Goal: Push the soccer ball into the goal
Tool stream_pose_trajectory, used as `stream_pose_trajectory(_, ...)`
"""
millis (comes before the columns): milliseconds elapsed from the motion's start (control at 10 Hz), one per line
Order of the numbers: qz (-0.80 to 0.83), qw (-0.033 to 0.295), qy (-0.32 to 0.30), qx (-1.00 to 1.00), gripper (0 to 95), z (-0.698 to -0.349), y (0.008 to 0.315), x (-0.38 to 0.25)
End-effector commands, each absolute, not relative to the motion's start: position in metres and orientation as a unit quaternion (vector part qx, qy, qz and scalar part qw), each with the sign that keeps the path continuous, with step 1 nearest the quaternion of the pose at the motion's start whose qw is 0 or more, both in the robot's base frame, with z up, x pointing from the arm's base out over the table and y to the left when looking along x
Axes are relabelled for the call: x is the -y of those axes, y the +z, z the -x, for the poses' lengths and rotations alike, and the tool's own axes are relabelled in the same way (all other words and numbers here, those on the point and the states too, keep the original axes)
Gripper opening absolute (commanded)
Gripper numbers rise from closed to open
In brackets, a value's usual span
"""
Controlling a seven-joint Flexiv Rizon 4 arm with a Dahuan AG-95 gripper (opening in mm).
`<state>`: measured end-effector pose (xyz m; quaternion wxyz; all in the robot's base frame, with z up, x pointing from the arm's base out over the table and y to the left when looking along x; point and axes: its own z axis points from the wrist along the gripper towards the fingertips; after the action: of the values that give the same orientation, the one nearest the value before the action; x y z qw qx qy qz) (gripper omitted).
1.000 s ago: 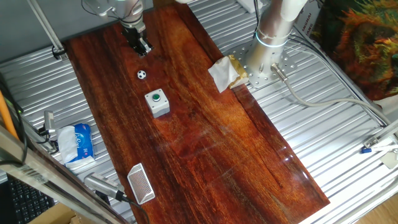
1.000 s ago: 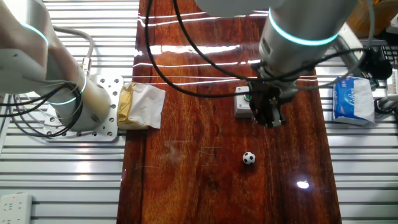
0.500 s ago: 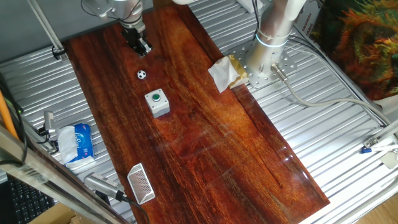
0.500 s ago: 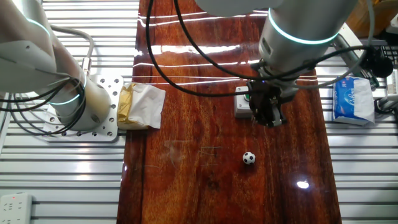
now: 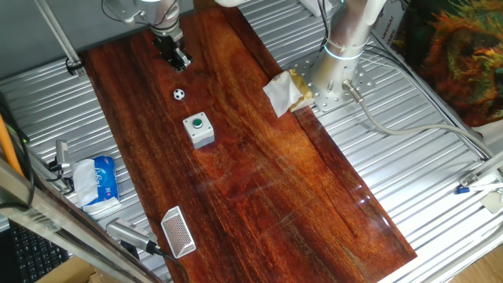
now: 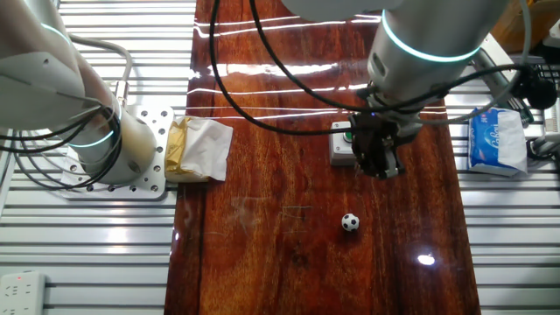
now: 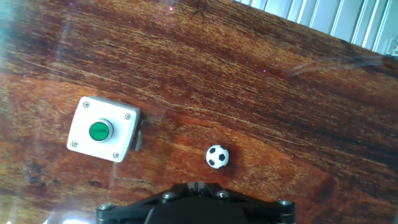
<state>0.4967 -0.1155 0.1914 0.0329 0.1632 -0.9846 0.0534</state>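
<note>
Jaws closed, empty | gripper [image 5: 180,62] near soccer ball [image 5: 179,94], no contact

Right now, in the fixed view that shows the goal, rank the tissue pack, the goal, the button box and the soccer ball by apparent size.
1. Tissue pack
2. Goal, though it sits nearest the camera, so its rank against the pack is unsure
3. Button box
4. Soccer ball, clearly smallest

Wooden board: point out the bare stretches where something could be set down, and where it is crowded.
The widest bare stretch runs from the button box to the goal, beside the crumpled tissue. It is crowded at the far end, where the gripper hangs near the soccer ball, the box just past it.
</note>
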Motion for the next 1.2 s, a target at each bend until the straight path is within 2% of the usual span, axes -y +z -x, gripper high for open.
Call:
stream_pose_trajectory(100,-0.178,0.039,0.049,0.982,0.0,-0.508,0.193,0.134)
stream_pose_trajectory(400,-0.186,0.040,0.046,0.981,0.0,-0.517,0.191,0.158)
stream_pose_trajectory(800,-0.190,0.028,0.030,0.981,0.0,-0.506,0.152,0.190)
stream_pose_trajectory(900,-0.190,0.022,0.027,0.981,0.0,-0.505,0.134,0.197)
stream_pose_trajectory(1200,-0.186,0.008,0.029,0.982,0.0,-0.512,0.104,0.199)
